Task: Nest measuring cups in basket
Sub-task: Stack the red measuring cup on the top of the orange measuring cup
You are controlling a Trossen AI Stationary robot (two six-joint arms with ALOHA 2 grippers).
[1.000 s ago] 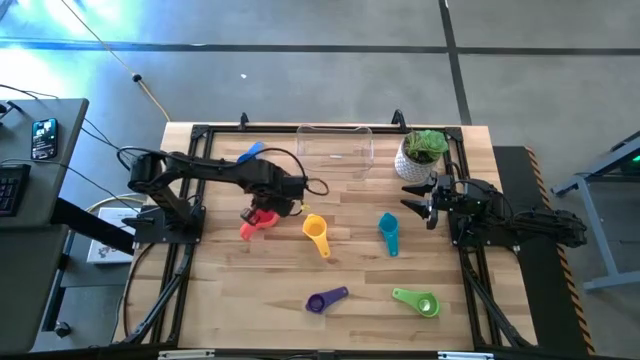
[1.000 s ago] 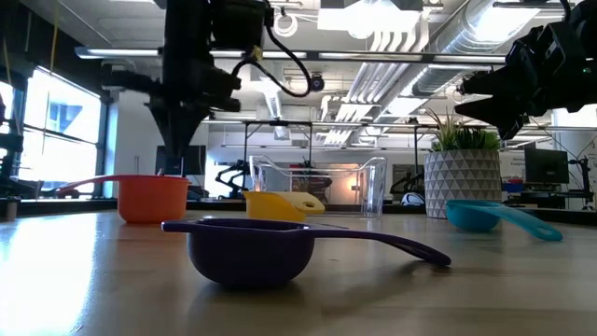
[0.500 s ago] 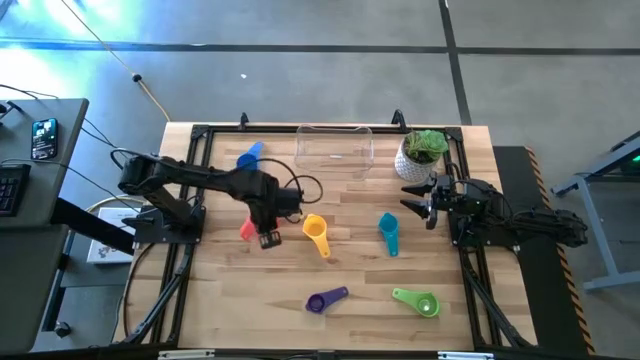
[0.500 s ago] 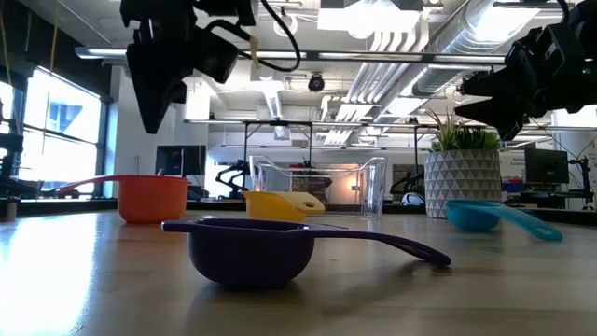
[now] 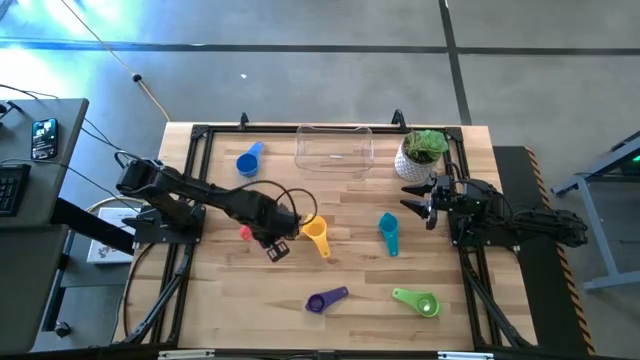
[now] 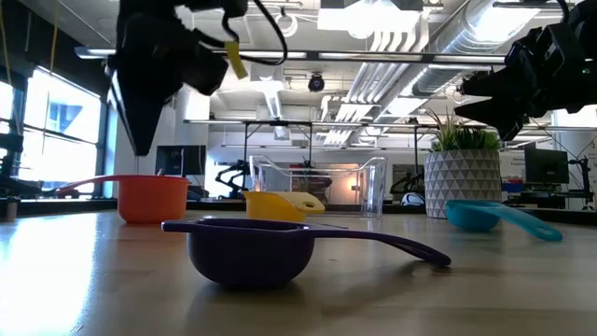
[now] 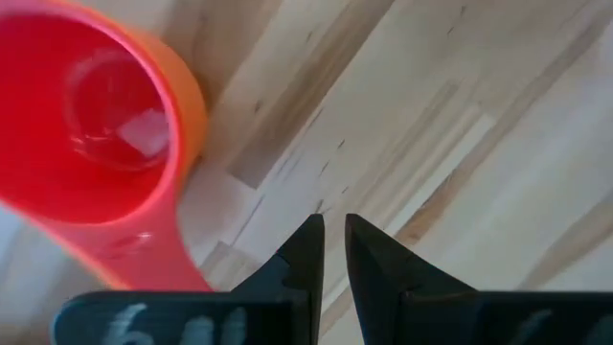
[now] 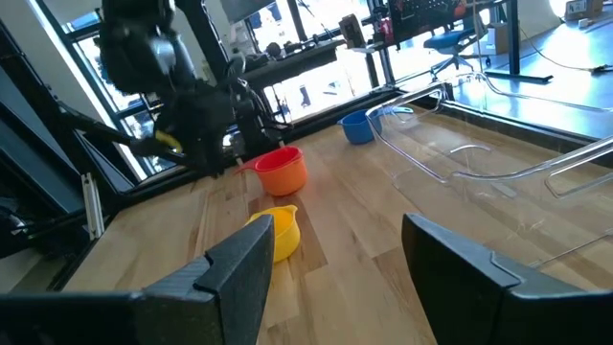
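Your left pincer [image 7: 330,225] hovers above bare wood, its 2 fingers [image 7: 306,254] drawn almost together with only a slit between them and nothing pinched. Just beside it, on the side toward its own arm's base, the orange cup [image 7: 194,105] stands on the table and apart from the fingers. Just on the pincer's other side, toward the right arm, lies the yellow cup [image 5: 316,236]. Farther from the pincer, on the side away from the basket, the purple cup [image 5: 325,300] rests on the wood, and beyond that the green cup [image 5: 418,301] lies well apart. The teal cup [image 5: 388,232] sits between your 2 pincers, nearer the right one. The blue cup [image 5: 245,161] stands well apart from the left pincer, near the far edge, a little off the left end of the basket [image 5: 334,146]. You can see that the basket holds no cup. Your right pincer [image 5: 412,197] waits off the table surface with its fingers spread wide and nothing between them, just beside the white pot [image 5: 410,167] with the green plant, which stands next to the basket's right end.
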